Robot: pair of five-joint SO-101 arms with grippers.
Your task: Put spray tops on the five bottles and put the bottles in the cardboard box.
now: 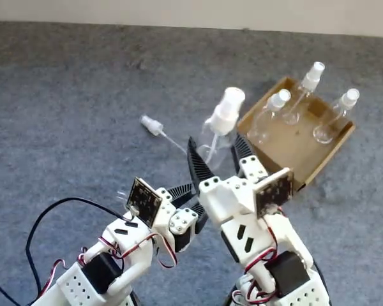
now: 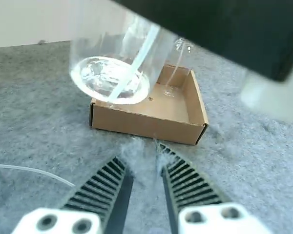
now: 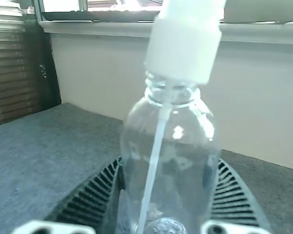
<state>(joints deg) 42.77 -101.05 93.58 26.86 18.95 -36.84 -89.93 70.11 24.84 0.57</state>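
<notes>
Far left of the high view, a loose white spray top (image 1: 151, 125) lies on the grey carpet (image 1: 70, 83), its thin clear dip tube trailing toward the centre. Next over, lower centre, is my left gripper (image 2: 141, 163): ribbed black fingers a narrow gap apart, nothing between them, hanging low over the pile. Centre frame, my right gripper (image 1: 215, 148) is clamped on the round clear plastic bottle (image 3: 168, 161). A white spray top (image 1: 228, 107) sits on its neck, with the tube running down inside. Upper right is the shallow brown cardboard box (image 1: 299, 148), with three capped clear bottles (image 1: 301, 95) standing in it.

Trouble spots, as I judge them: the bottle wall is smooth, glossy and curved, and my ribbed fingers grip it low on the body. It could swivel or slip on the way over. The box looks light and low-walled, so if I come in low I could catch the near wall and shove it. I could also bowl over the tall, narrow bottles standing inside. My two arms sit close together, so a swing left could clip the left one. And that limp tube on the carpet could snag under the left fingers.
</notes>
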